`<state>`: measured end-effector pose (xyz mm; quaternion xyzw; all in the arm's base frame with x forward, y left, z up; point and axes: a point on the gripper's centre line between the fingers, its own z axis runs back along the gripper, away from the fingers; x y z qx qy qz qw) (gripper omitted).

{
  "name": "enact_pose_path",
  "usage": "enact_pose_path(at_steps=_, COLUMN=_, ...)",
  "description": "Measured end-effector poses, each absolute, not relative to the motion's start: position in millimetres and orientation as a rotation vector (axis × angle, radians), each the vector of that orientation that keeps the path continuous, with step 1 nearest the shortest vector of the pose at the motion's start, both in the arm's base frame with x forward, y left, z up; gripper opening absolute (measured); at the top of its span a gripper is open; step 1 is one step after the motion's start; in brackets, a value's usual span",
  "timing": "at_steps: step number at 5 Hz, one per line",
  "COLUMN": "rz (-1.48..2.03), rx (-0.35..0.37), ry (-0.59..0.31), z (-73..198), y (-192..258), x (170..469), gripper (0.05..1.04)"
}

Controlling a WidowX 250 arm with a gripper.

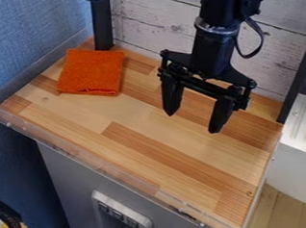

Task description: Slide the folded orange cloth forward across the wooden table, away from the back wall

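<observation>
The black two-finger gripper hangs wide open, holding nothing, right of the folded orange cloth, which lies flat at the light wooden tabletop's back left. Seemingly no handling is underway; whether the folding is finished is hard to tell.

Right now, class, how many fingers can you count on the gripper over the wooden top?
2 on the gripper: one finger nearer the orange cloth, the other finger farther from it, both over the wooden top. None seems hidden.
</observation>
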<state>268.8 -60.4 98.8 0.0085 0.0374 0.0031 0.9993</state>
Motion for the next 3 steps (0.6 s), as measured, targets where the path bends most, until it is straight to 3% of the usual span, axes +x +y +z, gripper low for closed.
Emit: enact_pose_path(at_steps=3, rz=-0.006, rx=-0.017, ry=0.029, z=94.8, y=26.6, x=307.6, gripper=0.998)
